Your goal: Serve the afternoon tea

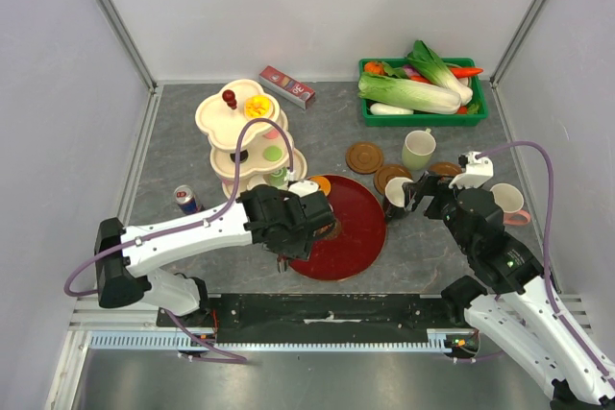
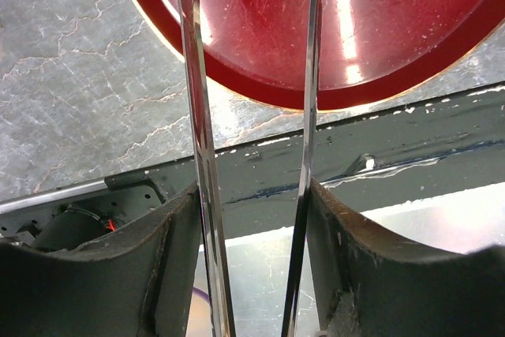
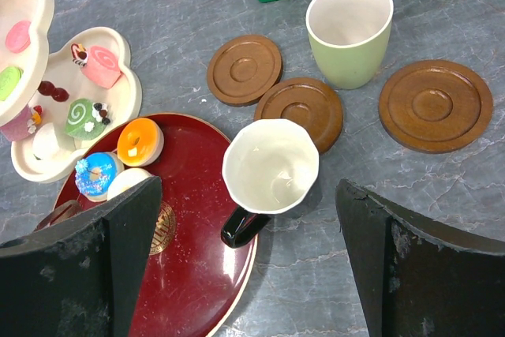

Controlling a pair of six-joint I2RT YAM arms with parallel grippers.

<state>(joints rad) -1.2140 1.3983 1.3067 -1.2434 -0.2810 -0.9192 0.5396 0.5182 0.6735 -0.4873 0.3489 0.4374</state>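
Observation:
My left gripper (image 1: 306, 215) hovers over the left part of the dark red plate (image 1: 354, 237), part open around metal tongs (image 2: 197, 116). The two thin blades of the tongs run between my fingers (image 2: 177, 258) and reach over the plate's rim (image 2: 331, 99). On the plate's far edge sit an orange sweet (image 3: 140, 141), a blue one (image 3: 96, 174) and a white one (image 3: 130, 181). My right gripper (image 3: 246, 195) is open above a black mug (image 3: 271, 167) with a white inside, standing beside the plate. A pale green mug (image 3: 349, 29) stands among three brown coasters (image 3: 244, 69), (image 3: 300, 108), (image 3: 430, 105).
A cream tiered stand (image 1: 252, 136) holding more sweets stands left of the plate. A green crate of vegetables (image 1: 423, 93) is at the back right and a red box (image 1: 287, 86) behind the stand. A drink can (image 1: 186, 201) stands at left, and a white mug (image 1: 509, 204) at right.

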